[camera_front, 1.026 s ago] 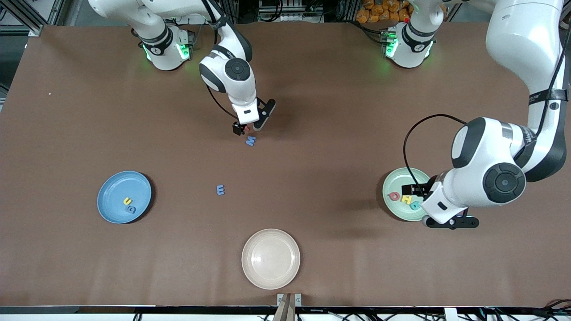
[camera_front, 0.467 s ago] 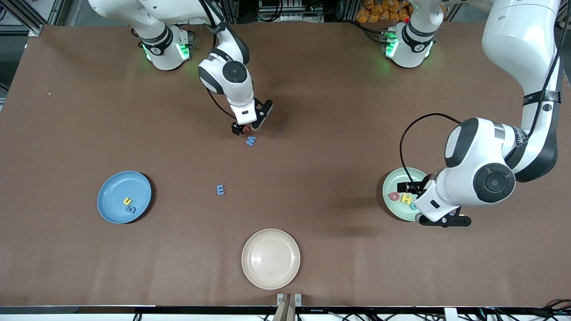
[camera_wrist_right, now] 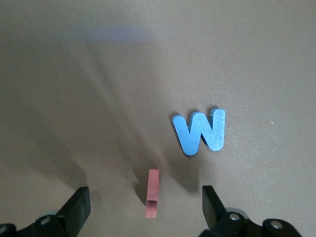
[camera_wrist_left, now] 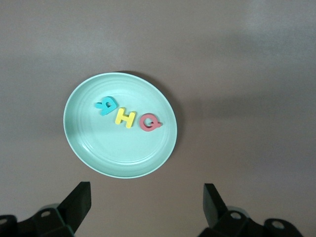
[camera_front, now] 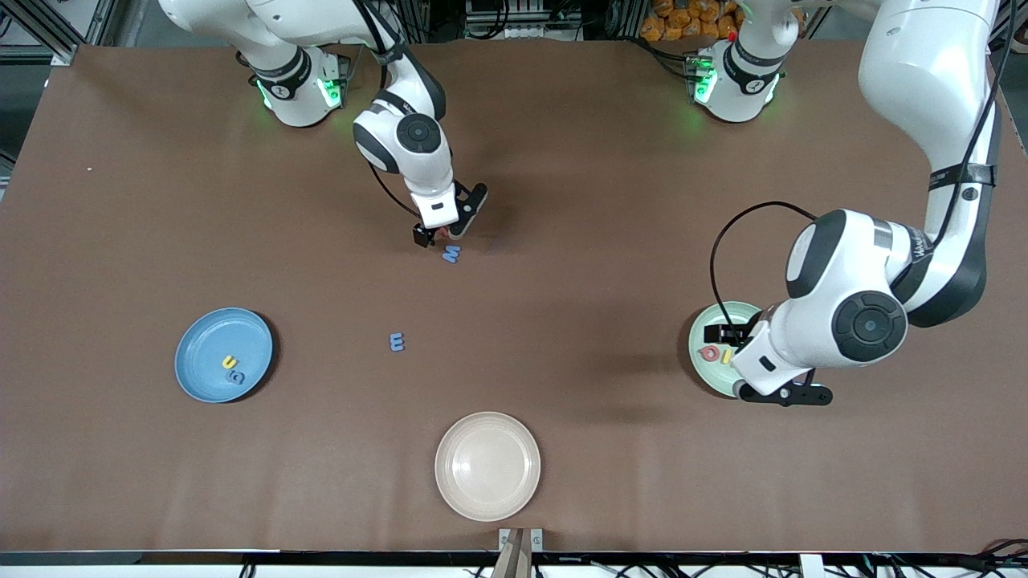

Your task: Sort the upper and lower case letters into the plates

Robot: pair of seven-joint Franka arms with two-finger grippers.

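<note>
Here the red letter [camera_wrist_right: 152, 193] lies between the right claw's [camera_wrist_right: 143, 210] spread fingers.

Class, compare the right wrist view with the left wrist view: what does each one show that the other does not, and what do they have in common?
Only the right wrist view shows a blue letter and a small red letter lying on the table, the red one between the open right gripper.

Only the left wrist view shows the mint green plate holding a teal letter, a yellow H and a red Q, below the open left gripper.

Both show brown tabletop and open fingers.
</note>
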